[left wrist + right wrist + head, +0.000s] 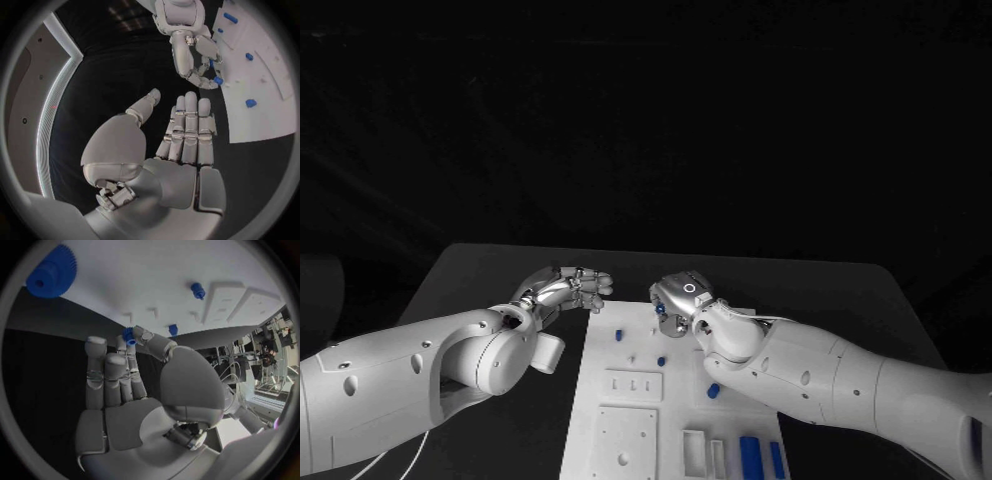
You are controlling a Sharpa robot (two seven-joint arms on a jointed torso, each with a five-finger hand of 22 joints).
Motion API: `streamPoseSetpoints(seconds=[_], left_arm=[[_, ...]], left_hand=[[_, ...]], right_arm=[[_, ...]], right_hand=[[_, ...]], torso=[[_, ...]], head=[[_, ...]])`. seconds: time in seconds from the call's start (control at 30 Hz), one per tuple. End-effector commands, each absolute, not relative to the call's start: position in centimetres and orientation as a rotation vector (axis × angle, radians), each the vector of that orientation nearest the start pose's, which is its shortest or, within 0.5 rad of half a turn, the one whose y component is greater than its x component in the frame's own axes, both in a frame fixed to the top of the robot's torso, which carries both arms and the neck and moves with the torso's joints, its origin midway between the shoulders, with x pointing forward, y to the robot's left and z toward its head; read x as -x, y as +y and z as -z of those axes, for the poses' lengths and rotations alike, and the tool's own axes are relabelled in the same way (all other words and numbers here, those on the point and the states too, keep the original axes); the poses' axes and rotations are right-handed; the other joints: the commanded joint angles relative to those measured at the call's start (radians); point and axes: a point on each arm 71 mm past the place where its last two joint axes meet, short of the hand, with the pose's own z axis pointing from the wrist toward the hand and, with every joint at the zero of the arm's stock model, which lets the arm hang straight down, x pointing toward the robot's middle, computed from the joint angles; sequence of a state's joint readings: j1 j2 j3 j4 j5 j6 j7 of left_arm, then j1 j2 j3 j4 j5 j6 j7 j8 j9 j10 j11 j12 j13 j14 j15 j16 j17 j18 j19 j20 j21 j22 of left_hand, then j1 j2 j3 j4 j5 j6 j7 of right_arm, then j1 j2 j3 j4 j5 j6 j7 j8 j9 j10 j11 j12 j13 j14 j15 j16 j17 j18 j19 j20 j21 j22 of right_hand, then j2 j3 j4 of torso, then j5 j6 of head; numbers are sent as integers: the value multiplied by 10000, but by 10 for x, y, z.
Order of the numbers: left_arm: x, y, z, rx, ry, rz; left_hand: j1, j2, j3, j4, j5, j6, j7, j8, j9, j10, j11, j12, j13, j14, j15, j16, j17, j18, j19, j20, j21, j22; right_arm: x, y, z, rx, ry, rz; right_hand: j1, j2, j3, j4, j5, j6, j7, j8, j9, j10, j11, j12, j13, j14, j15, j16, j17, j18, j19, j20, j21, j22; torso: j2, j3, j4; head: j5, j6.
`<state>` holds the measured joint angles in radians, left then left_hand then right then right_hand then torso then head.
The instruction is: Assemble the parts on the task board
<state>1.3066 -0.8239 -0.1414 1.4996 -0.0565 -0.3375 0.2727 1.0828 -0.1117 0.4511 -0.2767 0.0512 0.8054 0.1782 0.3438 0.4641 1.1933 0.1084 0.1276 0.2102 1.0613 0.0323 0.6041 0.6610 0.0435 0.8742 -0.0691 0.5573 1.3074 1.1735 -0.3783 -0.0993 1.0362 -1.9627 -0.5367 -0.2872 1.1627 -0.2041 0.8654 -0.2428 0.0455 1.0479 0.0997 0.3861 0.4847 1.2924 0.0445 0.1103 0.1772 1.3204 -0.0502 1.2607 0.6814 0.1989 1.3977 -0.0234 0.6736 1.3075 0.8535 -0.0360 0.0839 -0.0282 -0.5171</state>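
The white task board (629, 405) lies in the middle of the black table. My right hand (682, 298) hovers over its far end and pinches a small blue part (129, 336) between thumb and fingertip; that part (217, 80) also shows at the fingertips in the left wrist view. My left hand (568, 288) is just off the board's far left corner, over the table, fingers slightly curled and close together, holding nothing. A blue gear (53, 277) and a blue peg (198, 290) stand on the board (156, 275).
More blue parts sit along the board: a small one (620, 335), another (662, 361), one at the right edge (714, 390), and two long bars (750, 455) in slots at the near right. Raised white blocks (633, 385) occupy the board's near half.
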Motion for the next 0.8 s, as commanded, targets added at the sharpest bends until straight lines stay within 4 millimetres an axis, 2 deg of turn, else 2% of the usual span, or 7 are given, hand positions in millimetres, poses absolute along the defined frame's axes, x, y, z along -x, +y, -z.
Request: streamPoseSetpoints(seconds=[0.03, 0.17, 0.63, 0.8], left_arm=[[-499, 205, 168, 10347, 15542, 14275], [-499, 205, 167, 10309, 15525, 14286], [-500, 205, 162, 10208, 15488, 14320], [-499, 204, 161, 10185, 15487, 14341]], left_hand=[[-78, -3, 37, 3, 21, -13, 18, -32, 11, -22, 21, -58, 19, -76, -26, 40, 9, 193, -97, -7, 36, 194], [-79, -5, 39, 2, 21, -13, 18, -34, 12, -21, 21, -61, 22, -76, -26, 41, 10, 194, -98, -7, 38, 194], [-77, -15, 45, -4, 21, -12, 18, -37, 16, -17, 20, -71, 33, -77, -26, 43, 12, 195, -102, -7, 44, 194], [-76, -19, 48, -6, 21, -12, 18, -40, 17, -16, 20, -75, 37, -76, -27, 44, 12, 195, -103, -7, 47, 193]], right_arm=[[-540, -91, 219, 4598, 13271, -3271], [-540, -90, 219, 4602, 13326, -3294], [-542, -90, 222, 4667, 13597, -3306], [-541, -89, 222, 4684, 13606, -3364]], right_hand=[[43, -58, 56, 11, 31, 61, -8, 22, 17, 257, 53, 12, 145, -110, -124, 41, -13, 629, 71, -87, 49, 228], [40, -62, 58, 15, 31, 62, -8, 20, 18, 258, 53, 9, 147, -110, -123, 45, -14, 629, 70, -87, 55, 228], [34, -64, 63, 22, 31, 64, -8, 16, 21, 261, 53, 1, 153, -110, -123, 54, -18, 629, 63, -86, 71, 228], [34, -60, 67, 24, 31, 62, -7, 12, 21, 260, 54, -4, 155, -110, -123, 58, -19, 629, 58, -87, 77, 228]], torso=[[13, 8, -5], [20, -2, -7], [24, 1, -32], [38, -1, -23]], head=[[24, -37], [48, -87], [91, -172], [121, -174]])
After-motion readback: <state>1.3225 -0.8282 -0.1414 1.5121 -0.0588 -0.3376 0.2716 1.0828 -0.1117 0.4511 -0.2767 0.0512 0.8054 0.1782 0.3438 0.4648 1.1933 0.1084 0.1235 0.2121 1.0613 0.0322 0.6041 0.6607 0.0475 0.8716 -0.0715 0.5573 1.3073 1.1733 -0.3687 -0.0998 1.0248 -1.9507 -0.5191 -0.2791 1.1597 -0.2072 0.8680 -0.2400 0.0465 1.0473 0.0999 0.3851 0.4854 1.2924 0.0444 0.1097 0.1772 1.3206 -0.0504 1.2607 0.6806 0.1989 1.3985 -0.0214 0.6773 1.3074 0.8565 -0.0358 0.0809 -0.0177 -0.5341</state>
